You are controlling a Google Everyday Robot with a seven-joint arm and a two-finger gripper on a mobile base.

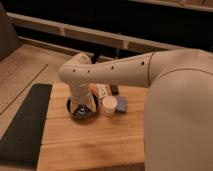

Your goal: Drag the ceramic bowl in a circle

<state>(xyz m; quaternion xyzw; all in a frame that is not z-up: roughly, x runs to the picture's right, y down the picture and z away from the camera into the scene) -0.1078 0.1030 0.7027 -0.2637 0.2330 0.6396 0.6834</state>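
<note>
Bowl: the round, shallow, dark glossy ceramic bowl (92,114) sits on the pale wooden slatted table (90,146), towards the far edge of the top
Gripper: my gripper (81,108) is over the bowl, the wrist pointing straight down over its middle and covering most of the inside
Fingers: spread wide, not pressed together; my own wrist blocks the tips, so I cannot tell whether they are inside the bowl, straddling its rim or still above it, nor whether they touch it
Beside the bowl: a small white paper cup (109,106) stands just to the right of the bowl, very close to its rim, and a flat blue rectangular pad (121,104) lies beyond the cup
Other side of the bowl: a long dark mat (22,125) lies to the left of the bowl, off the wooden top
Step in hand: I judge the circling to be still to come, with the tool over the bowl; whether contact has been made yet I cannot tell
Next move: lower the fingers to the bowl if they are not there yet, then sweep it round at table level
Care: curve away from the cup side first, since the bowl has almost no room there
</note>
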